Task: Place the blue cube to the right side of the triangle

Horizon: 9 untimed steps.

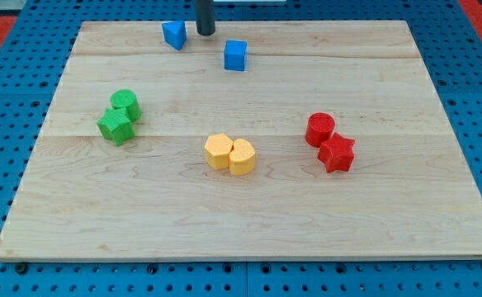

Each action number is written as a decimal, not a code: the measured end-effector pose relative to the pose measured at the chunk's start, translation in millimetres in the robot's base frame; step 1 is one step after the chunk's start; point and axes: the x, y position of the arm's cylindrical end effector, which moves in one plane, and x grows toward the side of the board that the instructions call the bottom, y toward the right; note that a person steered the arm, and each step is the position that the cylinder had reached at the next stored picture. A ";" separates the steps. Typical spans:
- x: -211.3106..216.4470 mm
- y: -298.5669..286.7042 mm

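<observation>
The blue cube [235,55] sits near the view's top, a little left of centre. The blue triangle [173,35] lies further to the top left of it, close to the board's top edge. My tip [205,32] is on the board between them, just right of the triangle and up-left of the cube. It touches neither block, as far as I can tell.
A green cylinder [126,104] and a green star [115,126] touch at the left. A yellow hexagon [218,151] and a yellow heart-like block [242,157] touch at centre. A red cylinder [320,129] and a red star [337,153] touch at the right. The wooden board [389,206] has blue pegboard around it.
</observation>
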 end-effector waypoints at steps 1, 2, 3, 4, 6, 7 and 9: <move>15.3 -58.4; 19.1 -87.5; 2.2 -78.4; -15.5 -60.0; 13.2 125.5; 70.6 145.5; 57.4 15.4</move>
